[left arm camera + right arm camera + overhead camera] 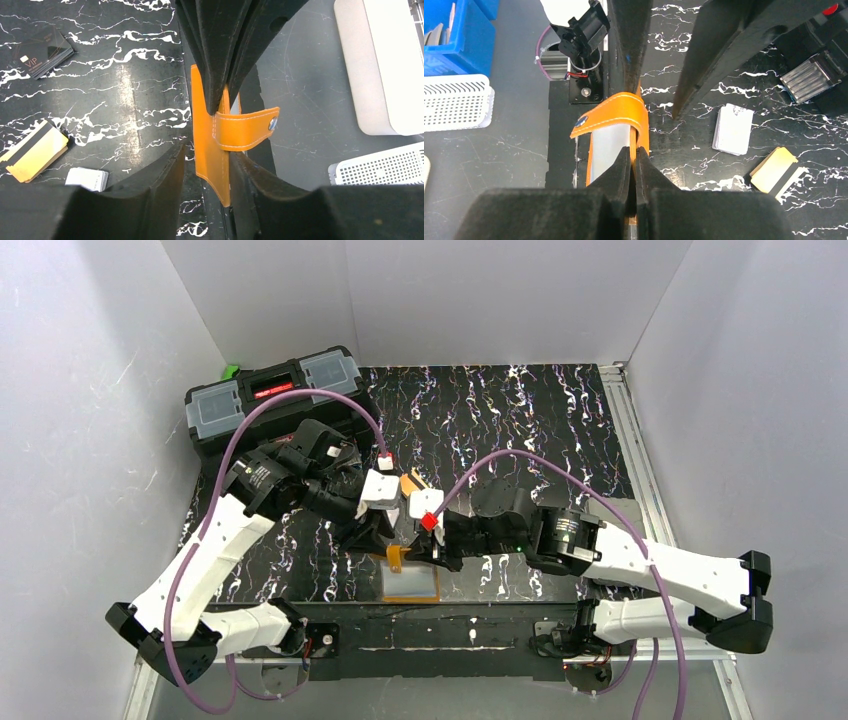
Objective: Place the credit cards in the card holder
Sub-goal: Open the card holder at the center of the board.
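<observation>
Presently I am clamping my right gripper (634,155) shut on the orange edge of the card holder (210,175), fingers meeting with only the thin leather between them. The right wrist view is showing this plainly, along with the snap tab (614,112) arching over a bluish-grey sleeve (609,150). My left gripper (210,150) is straddling the same holder from the opposite side, one finger close against it, the other standing clear. The top view is adding what neither wrist gives: the holder is held up in the air, over the nearer part of the table (520,420) between both arms, with a black toolbox (270,400) at the far left. The credit cards (733,129) are lying loose on the table, apart from the holder. The left wrist view is showing a black stack (42,50), an orange striped card (32,150) and a white stack (87,179), while the right wrist view is catching only the white and orange ones.
</observation>
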You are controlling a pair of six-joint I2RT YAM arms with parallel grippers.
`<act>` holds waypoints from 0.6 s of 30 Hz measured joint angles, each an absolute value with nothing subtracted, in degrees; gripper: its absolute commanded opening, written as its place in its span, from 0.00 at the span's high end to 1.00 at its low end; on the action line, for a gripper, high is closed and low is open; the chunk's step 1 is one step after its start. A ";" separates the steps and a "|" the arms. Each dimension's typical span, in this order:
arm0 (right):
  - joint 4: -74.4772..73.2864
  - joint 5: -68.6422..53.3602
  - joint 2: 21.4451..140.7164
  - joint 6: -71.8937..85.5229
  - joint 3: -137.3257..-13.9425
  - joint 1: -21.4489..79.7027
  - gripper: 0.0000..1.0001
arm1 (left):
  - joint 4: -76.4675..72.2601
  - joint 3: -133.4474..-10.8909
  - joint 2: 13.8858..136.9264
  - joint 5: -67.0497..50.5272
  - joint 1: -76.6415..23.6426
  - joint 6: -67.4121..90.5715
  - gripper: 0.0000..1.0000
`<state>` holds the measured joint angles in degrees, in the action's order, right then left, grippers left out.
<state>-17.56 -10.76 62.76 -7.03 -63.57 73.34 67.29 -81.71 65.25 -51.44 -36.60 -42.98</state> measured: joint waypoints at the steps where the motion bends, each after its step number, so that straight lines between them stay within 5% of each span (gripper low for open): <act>1: -18.06 -10.85 63.09 -7.27 -64.07 73.28 0.99 | 67.29 -81.71 65.28 -51.42 -36.60 -42.59 0.73; 18: -20.82 -13.23 64.60 -8.16 -68.90 71.35 0.99 | 66.76 -82.21 66.02 -51.40 -36.62 -40.05 0.60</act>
<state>-20.82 -13.23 64.60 -8.16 -68.90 71.35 66.76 -82.21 66.02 -51.40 -36.62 -40.05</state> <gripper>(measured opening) 0.039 0.393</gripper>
